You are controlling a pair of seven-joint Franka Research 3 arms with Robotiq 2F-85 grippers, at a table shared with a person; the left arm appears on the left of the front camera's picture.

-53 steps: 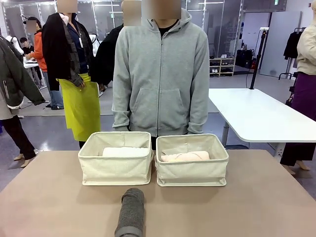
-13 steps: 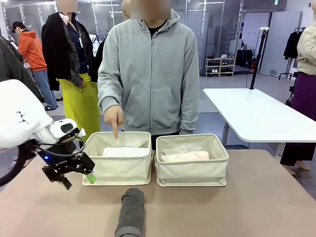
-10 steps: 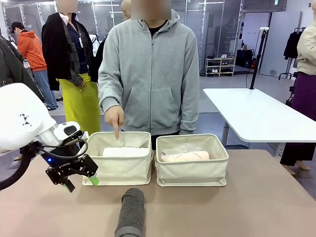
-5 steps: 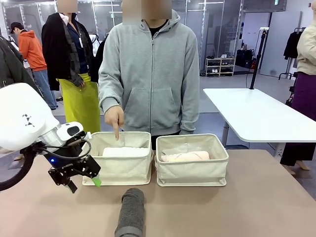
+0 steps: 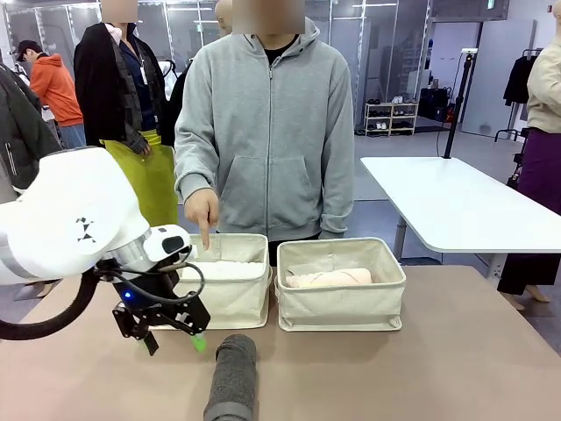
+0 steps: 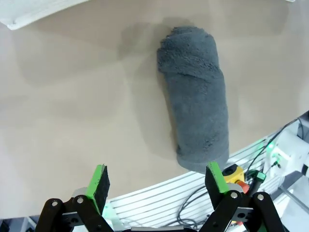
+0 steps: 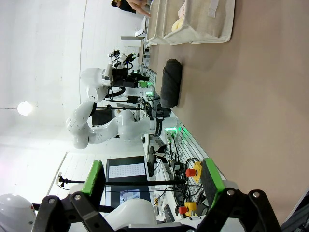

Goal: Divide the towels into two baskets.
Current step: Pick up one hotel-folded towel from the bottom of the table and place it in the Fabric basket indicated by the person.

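Observation:
A dark grey towel (image 5: 232,377) lies rolled on the table near the front edge, end-on to me. My left gripper (image 5: 173,342) hangs open just left of it, low over the table. In the left wrist view the grey towel (image 6: 198,96) lies ahead and to the right of the open left gripper (image 6: 158,176), apart from both pads. Two cream baskets stand side by side behind. The left basket (image 5: 238,298) holds a white towel (image 5: 230,270); the right basket (image 5: 342,307) holds a pale pink towel (image 5: 329,279). My right gripper (image 7: 152,178) is open with nothing in it, far from the grey towel (image 7: 171,89).
A person in a grey hoodie stands behind the baskets, one hand (image 5: 203,210) pointing down into the left basket. My left arm's white body (image 5: 70,219) covers the table's left part. A white table (image 5: 456,202) stands at the back right.
My left gripper has moved right and toward the near edge, from beside the left basket's corner to just left of the grey towel. The person's hand keeps pointing.

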